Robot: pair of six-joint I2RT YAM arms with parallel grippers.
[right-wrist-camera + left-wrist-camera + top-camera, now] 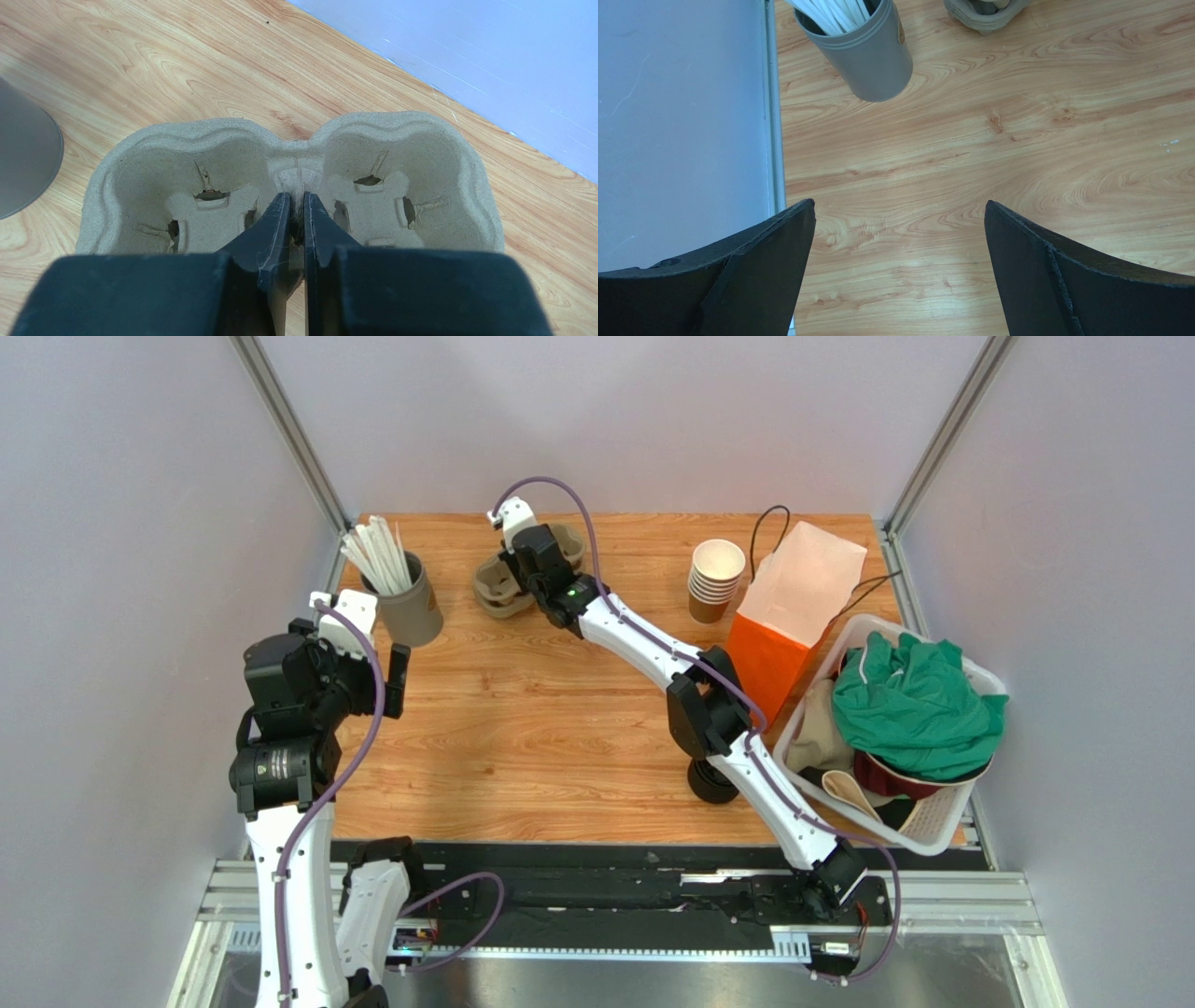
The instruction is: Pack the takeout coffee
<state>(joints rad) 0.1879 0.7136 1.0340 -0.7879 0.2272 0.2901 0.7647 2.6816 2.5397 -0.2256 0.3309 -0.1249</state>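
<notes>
The takeout coffee with its black lid shows under my right arm in the top view. My right gripper (pixel 525 571) (pixel 296 199) reaches to the far middle of the table. It is shut on the raised centre ridge of a grey-brown pulp cup carrier (pixel 495 597) (pixel 393 150), whose two cup wells lie to either side of the fingers and hold nothing. My left gripper (pixel 368 647) (pixel 899 210) hovers at the left side of the table, open wide, with only bare wood between its fingers.
A grey holder of white straws (pixel 410 605) (pixel 871 52) stands just beyond the left gripper. A stack of lidless brown cups (pixel 717 577), an orange-and-white paper bag (pixel 793 609) and a white basket (pixel 873 627) with green cloth stand at the right. The takeout coffee sits under the right arm.
</notes>
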